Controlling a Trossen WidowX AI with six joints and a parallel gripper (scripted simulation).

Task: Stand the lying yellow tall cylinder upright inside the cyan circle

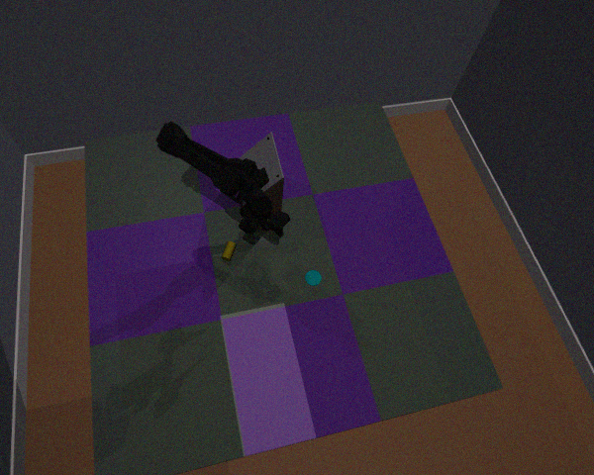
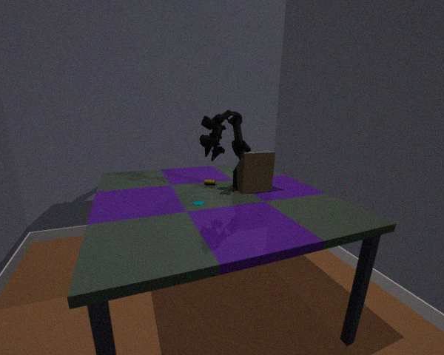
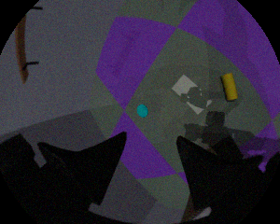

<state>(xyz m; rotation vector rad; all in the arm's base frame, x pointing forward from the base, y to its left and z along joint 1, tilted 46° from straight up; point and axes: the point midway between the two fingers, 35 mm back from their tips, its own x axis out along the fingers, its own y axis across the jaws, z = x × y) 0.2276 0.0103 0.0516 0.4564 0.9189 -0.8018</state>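
Observation:
The yellow tall cylinder (image 1: 229, 250) (image 2: 209, 182) (image 3: 229, 86) lies on its side on the centre green tile of the table. The cyan circle (image 1: 313, 277) (image 2: 198, 203) (image 3: 142, 111) is a small flat disc on the same tile, a short way from the cylinder and nearer the table's front. My gripper (image 1: 260, 234) (image 2: 212, 154) (image 3: 151, 137) is open and empty. It hangs well above the table, pointing down, beside the cylinder and apart from it. Nothing sits between the fingers in the wrist view.
A brown box (image 2: 257, 171) (image 1: 266, 153) stands at the arm's base, just behind the centre tile. The checkered green and purple table (image 2: 138, 248) (image 1: 420, 347) has open edges all round, with an orange floor (image 1: 491, 204) far below.

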